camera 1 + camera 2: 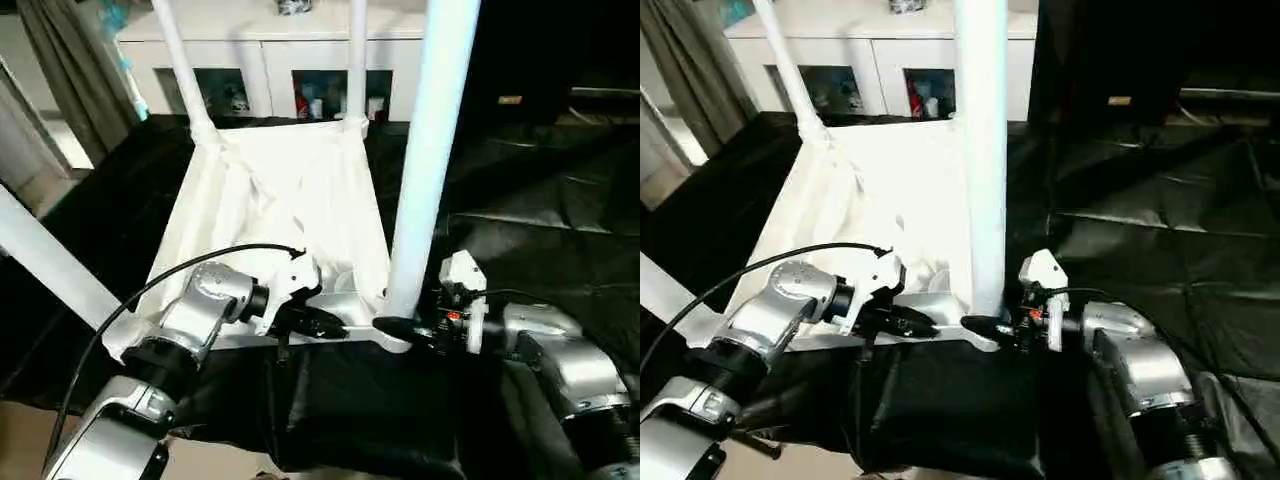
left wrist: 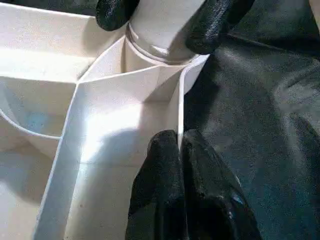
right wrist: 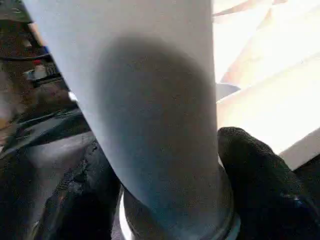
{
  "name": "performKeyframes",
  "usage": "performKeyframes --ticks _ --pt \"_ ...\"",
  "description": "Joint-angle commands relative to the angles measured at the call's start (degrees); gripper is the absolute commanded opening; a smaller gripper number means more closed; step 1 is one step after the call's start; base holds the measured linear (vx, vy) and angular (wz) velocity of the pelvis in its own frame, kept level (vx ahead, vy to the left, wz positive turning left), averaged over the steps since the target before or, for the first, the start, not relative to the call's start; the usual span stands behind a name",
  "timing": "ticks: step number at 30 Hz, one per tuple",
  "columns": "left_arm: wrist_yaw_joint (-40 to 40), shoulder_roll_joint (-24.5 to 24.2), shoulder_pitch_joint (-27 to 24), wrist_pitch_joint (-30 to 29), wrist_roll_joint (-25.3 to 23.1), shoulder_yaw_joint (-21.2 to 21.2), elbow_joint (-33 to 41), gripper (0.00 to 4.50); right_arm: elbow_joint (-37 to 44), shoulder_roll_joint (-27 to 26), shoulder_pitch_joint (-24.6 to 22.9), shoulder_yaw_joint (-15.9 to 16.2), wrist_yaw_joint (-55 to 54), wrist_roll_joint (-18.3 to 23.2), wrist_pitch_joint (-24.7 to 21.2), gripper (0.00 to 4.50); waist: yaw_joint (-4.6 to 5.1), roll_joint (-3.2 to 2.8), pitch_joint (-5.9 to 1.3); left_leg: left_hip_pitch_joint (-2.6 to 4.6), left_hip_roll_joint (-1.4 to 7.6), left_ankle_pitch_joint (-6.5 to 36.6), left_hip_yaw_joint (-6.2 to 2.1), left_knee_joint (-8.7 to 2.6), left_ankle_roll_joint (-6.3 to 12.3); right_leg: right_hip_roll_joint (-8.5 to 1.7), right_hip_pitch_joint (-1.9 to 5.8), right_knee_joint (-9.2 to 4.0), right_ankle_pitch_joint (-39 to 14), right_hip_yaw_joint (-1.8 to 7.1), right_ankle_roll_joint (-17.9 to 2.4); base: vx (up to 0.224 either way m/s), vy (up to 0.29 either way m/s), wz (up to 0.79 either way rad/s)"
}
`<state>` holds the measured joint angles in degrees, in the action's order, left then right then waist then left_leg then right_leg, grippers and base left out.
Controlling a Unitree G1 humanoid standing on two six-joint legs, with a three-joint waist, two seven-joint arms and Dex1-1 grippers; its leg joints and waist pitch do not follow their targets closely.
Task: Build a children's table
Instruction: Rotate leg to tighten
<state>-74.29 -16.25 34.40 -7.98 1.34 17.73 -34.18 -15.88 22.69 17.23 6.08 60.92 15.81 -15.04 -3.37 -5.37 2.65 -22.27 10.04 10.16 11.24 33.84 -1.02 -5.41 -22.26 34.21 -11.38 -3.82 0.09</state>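
The children's table lies upside down on the black cloth, its ribbed white underside [image 1: 280, 200] facing up. All four white legs stand in the corner sockets: far left [image 1: 180, 60], far right [image 1: 357, 60], near left [image 1: 50, 260] and near right [image 1: 425, 150]. My left gripper [image 1: 325, 322] is shut on the thin near rim [image 2: 179, 115] of the top, close to the near right socket. My right gripper [image 1: 395, 328] is shut on the near right leg [image 3: 145, 100] just above its socket, one finger [image 3: 260, 190] on each side.
A white cabinet [image 1: 260, 50] with glass doors stands behind the black-draped table [image 1: 540, 220]. Grey curtains [image 1: 70, 70] hang at the far left. The cloth's front edge [image 1: 350, 450] runs well below my grippers, and open black cloth lies to the right.
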Motion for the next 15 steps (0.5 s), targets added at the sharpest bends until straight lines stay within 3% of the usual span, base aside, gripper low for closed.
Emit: performKeyframes --ticks 1,2,5,6,7,9,12,15 --pt "2.8 2.6 0.2 0.7 0.2 0.0 -0.6 0.00 -2.0 -2.6 0.4 -0.4 -7.3 -1.7 -0.4 2.64 0.27 1.97 -3.48 1.03 3.23 11.2 -1.34 -3.88 4.32 -3.52 2.07 -4.09 -12.3 2.28 -13.8 0.000 0.000 0.00" --pt "2.8 2.6 0.2 0.7 0.2 0.0 -0.6 0.00 -2.0 -2.6 0.4 -0.4 -7.3 -1.7 -0.4 2.61 0.37 1.95 -3.34 1.05 3.17 11.7 -1.38 -3.98 3.84 -3.53 2.07 -4.21 -13.7 2.29 -13.4 0.000 0.000 0.00" --pt "17.0 7.9 2.8 0.6 -1.3 -2.8 -4.3 0.00 -8.4 -9.5 1.1 -3.6 -24.7 -5.0 0.1 2.56 1.21 2.02 -3.00 1.57 3.09 16.2 -1.59 -4.51 0.54 -3.59 1.47 -5.05 -20.3 2.46 -11.8 0.000 0.000 0.00" --pt "18.2 8.4 3.0 0.4 -1.4 -3.0 -4.5 0.00 -8.7 -10.2 1.0 -3.8 -26.0 -5.2 0.0 2.55 1.42 2.01 -3.05 1.62 3.06 17.0 -1.72 -4.56 -0.09 -3.59 1.53 -5.06 -20.9 2.40 -11.5 0.000 0.000 0.00" --pt "19.7 9.2 3.3 -0.1 -1.5 -3.2 -4.7 0.00 -9.3 -11.1 1.0 -3.8 -28.0 -5.7 0.1 2.54 1.83 2.30 -3.12 1.18 3.02 17.2 -2.00 -4.81 -0.40 -3.52 2.16 -4.94 -20.2 2.25 -10.9 0.000 0.000 0.00" --pt "22.6 10.8 3.7 -0.8 -1.8 -3.6 -5.0 0.00 -10.2 -12.8 1.0 -3.5 -31.2 -6.6 0.1 2.54 1.99 2.17 -3.31 1.23 3.12 16.8 -1.93 -4.78 -0.13 -3.48 1.98 -4.88 -17.5 2.37 -10.9 0.000 0.000 0.00" --pt "25.0 13.3 3.6 -1.3 -2.0 -3.4 -4.5 0.00 -11.0 -15.5 1.4 -2.0 -32.9 -8.0 2.0 2.54 1.96 2.43 -3.22 1.39 2.83 17.3 -1.58 -4.49 0.97 -3.59 1.79 -5.29 -18.0 2.55 -11.2 0.000 0.000 0.00" --pt "24.7 14.1 3.2 -1.0 -2.0 -2.9 -3.9 0.00 -11.0 -16.7 1.6 -1.9 -31.6 -7.3 2.7 3.22 1.76 2.36 -3.29 1.28 2.87 16.5 -1.66 -4.52 1.62 -3.52 1.90 -5.32 -18.3 2.49 -10.8 0.000 0.000 0.00"
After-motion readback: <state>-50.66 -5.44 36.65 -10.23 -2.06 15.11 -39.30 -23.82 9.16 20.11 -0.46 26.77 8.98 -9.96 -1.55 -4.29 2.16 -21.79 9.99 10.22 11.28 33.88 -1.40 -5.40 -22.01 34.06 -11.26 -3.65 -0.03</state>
